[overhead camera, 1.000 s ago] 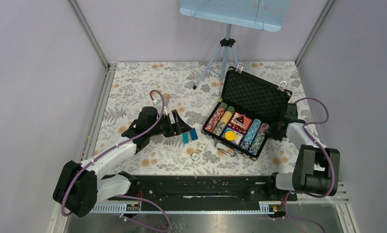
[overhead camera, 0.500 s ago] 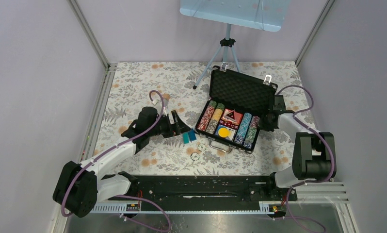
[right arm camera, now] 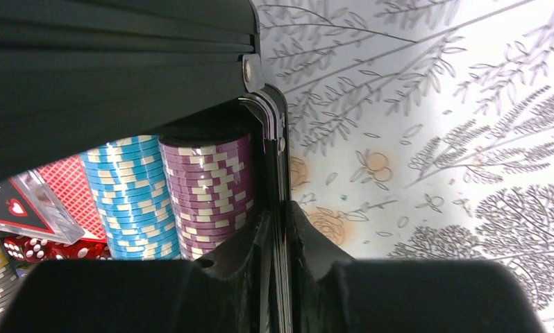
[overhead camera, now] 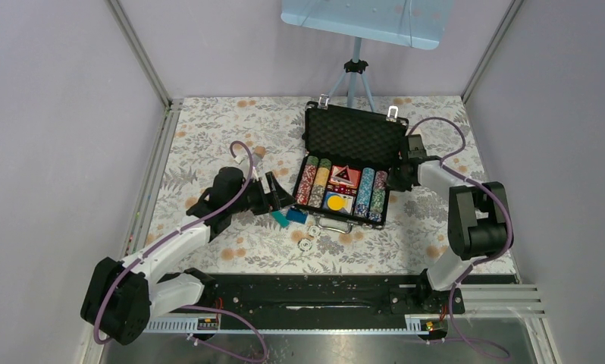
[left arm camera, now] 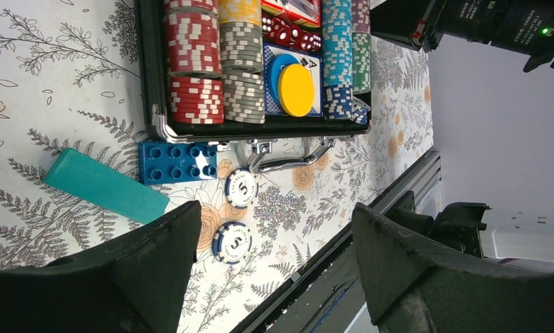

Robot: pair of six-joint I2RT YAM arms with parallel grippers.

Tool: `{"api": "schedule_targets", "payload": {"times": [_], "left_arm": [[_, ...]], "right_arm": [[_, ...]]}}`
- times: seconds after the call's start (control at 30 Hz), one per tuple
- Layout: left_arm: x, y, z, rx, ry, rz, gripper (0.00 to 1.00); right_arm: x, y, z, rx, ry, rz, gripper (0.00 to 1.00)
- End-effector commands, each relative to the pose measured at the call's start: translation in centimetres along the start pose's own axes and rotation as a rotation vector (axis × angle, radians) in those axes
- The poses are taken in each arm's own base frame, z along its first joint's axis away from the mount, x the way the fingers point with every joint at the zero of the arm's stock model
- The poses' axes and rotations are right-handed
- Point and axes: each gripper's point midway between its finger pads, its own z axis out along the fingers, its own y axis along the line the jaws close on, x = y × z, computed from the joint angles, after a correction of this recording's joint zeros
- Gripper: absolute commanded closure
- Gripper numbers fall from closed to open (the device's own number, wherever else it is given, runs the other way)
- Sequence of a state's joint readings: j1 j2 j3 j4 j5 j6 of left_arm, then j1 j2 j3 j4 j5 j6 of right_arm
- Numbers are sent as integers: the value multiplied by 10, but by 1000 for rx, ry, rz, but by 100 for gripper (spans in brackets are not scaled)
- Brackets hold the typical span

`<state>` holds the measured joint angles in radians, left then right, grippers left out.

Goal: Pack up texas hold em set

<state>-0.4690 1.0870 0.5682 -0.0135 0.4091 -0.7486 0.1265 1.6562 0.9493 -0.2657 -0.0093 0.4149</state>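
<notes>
Floral-print table holds the open briefcase near its middle. The right gripper, forearm reaching leftward, pinches the case's right wall; the left gripper, arm outstretched low, hangs spread beside it.

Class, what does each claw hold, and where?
The right claw grips the briefcase by its wall beside the purple chips. The left claw is open, holding nothing.

Before the case lie two loose chips, bricks beside them.
</notes>
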Motion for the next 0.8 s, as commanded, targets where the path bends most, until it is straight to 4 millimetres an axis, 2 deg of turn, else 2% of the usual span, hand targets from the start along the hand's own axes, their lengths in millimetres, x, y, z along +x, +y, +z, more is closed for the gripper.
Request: {"api": "schedule_targets", "payload": {"times": [0.0, 0.17, 0.33, 0.43, 0.53, 0.63, 0.77], "left_arm": [[-19, -11, -6, 21, -68, 38, 21], [-18, -9, -7, 7, -65, 34, 21], [-17, -5, -7, -10, -66, 27, 21], [-18, 2, -7, -41, -77, 18, 21], [-16, 11, -6, -78, -82, 1, 21], [-12, 20, -7, -109, -80, -13, 21], [-3, 28, -11, -127, -75, -18, 21]], "right_arm": [[5, 49, -4, -139, 32, -61, 82], [-18, 14, -22, 23, -92, -37, 78], [-34, -24, -54, 139, -220, 57, 70], [-37, -33, -75, 152, -291, 73, 64], [-31, -28, -88, 111, -295, 92, 63], [-20, -10, -99, 37, -293, 67, 63], [12, 40, -108, -79, -260, -61, 64]]}}
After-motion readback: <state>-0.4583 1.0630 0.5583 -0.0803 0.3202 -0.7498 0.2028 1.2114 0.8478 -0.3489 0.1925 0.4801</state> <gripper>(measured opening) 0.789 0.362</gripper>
